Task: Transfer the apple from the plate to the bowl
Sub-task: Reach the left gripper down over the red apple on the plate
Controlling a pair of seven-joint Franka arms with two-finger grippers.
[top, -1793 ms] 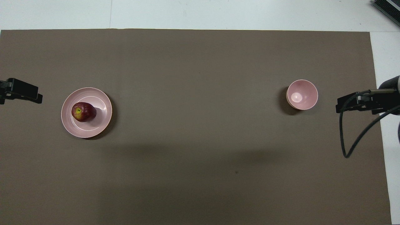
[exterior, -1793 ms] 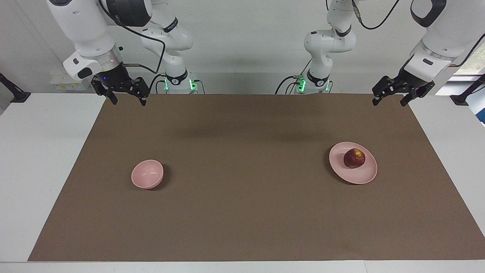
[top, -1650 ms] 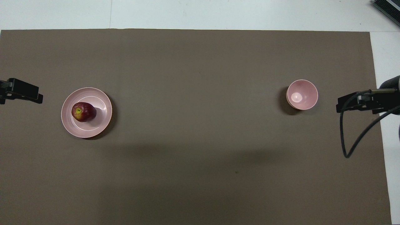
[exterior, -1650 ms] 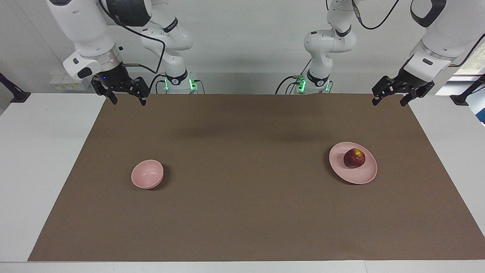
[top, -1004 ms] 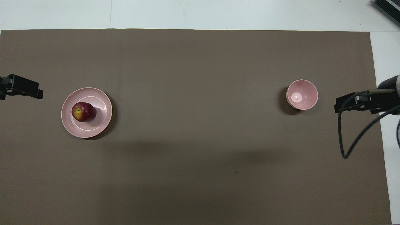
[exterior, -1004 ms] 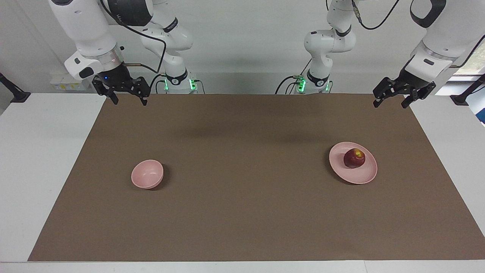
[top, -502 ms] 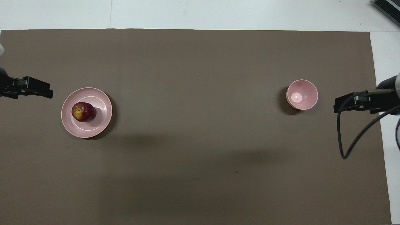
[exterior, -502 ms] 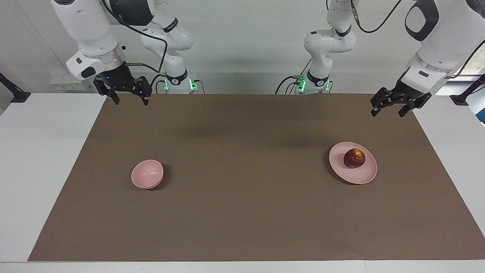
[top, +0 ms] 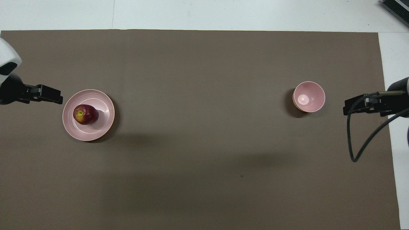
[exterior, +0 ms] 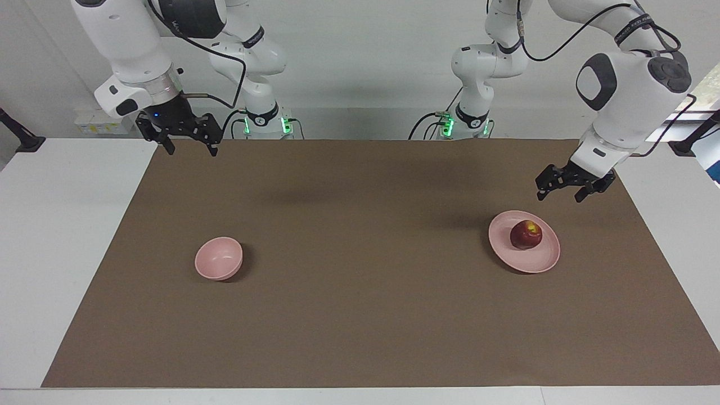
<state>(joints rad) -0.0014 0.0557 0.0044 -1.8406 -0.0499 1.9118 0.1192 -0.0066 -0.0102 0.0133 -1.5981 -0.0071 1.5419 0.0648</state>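
Observation:
A small dark red apple (exterior: 526, 234) (top: 85, 114) with a yellowish patch rests on the flat pink plate (exterior: 526, 265) (top: 103, 105), toward the left arm's end of the table. The small deep pink bowl (exterior: 219, 259) (top: 309, 96) stands empty toward the right arm's end. My left gripper (exterior: 559, 198) (top: 55, 97) hangs open in the air over the mat, just off the plate's rim, touching nothing. Over the mat's corner at the other end my right gripper (exterior: 191, 152) (top: 351, 108) waits, open and empty.
A brown mat (exterior: 360, 315) covers most of the white table (exterior: 62, 225). A black cable (top: 354, 150) loops down from the right arm's wrist beside the bowl's end of the mat.
My left arm has come down, bringing its open gripper lower beside the plate. The right gripper, apple, plate and bowl have stayed put.

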